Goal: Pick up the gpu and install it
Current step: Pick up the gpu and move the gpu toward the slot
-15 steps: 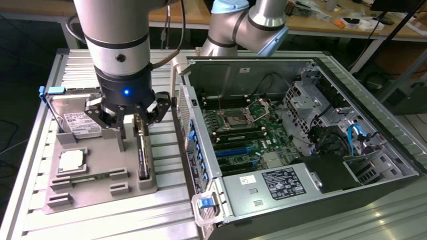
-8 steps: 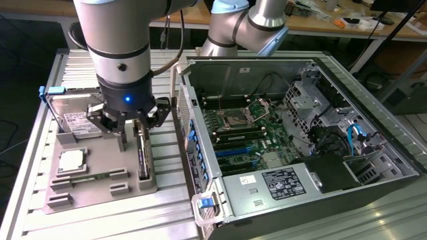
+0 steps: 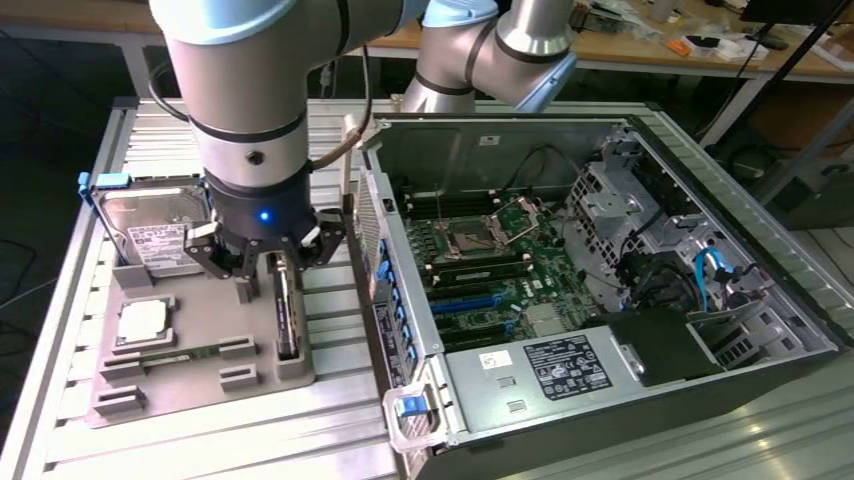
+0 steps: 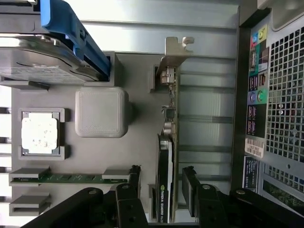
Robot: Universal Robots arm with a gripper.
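gpu (image 3: 286,320) on edge in tray (image 3: 200,372) | arm (image 3: 247,130) vertical above | fingers (image 4: 189,187) spread, straddling it

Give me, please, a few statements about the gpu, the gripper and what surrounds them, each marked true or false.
1. The gpu stands on edge in the grey holder. True.
2. The gripper is shut on the hard drive. False: its open fingers flank the gpu.
3. The gpu is seated on the motherboard. False: it sits in the holder, outside the computer case.
4. The computer case lies open, with the motherboard showing. True.
5. The square silver chip lies in a pocket of the holder. True.
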